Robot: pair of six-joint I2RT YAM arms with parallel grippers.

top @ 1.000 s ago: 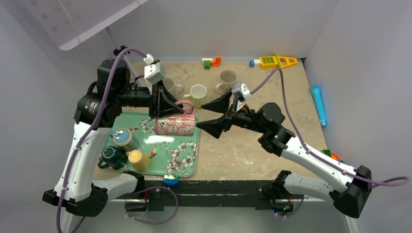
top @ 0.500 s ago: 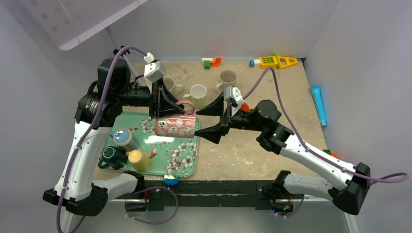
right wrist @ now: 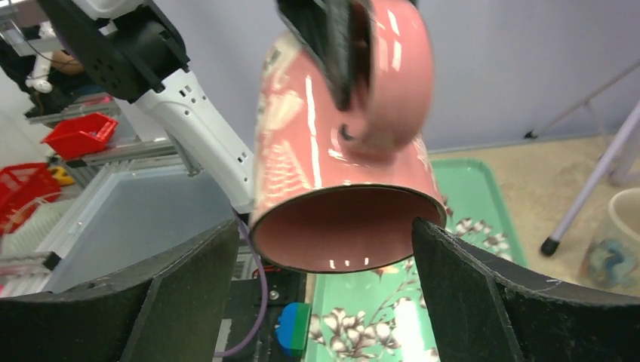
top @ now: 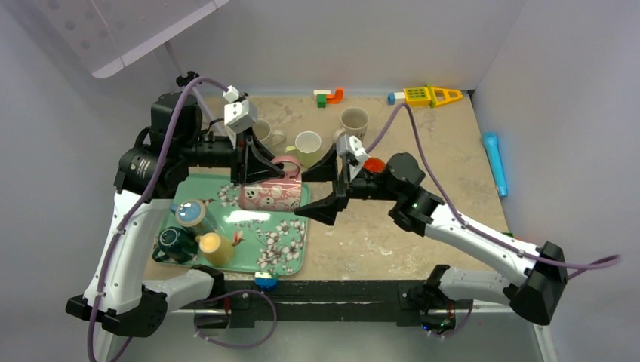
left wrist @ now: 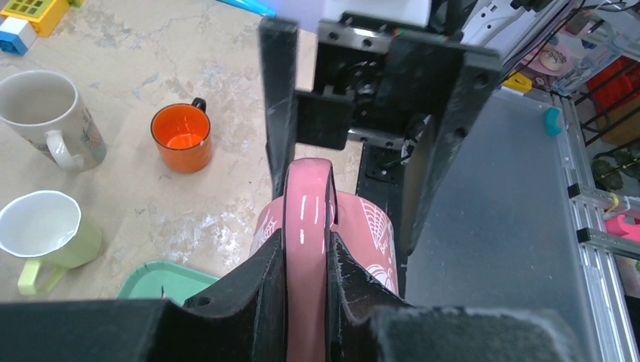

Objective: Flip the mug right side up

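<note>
A pink mug (top: 272, 195) with white cobweb drawings hangs on its side above the right part of the green tray (top: 294, 256), its mouth facing right. My left gripper (top: 260, 172) is shut on its pink handle (left wrist: 306, 226), seen from above in the left wrist view. My right gripper (top: 317, 192) is open at the mug's mouth. In the right wrist view the mug's open rim (right wrist: 347, 226) sits between my two fingers (right wrist: 475, 302), with one finger at each side of the rim; whether they touch it I cannot tell.
On the tray stand a blue-topped mug (top: 192, 213), a dark green mug (top: 175, 243) and a yellow mug (top: 213, 246). Behind are a pale green mug (top: 307, 143), a beige mug (top: 353, 121), an orange mug (left wrist: 181, 137), toy blocks (top: 328, 96) and a blue cylinder (top: 494, 162) at right.
My right gripper has moved left toward the mug until its open fingers flank the mug's mouth. The left gripper keeps holding the mug in nearly the same place.
</note>
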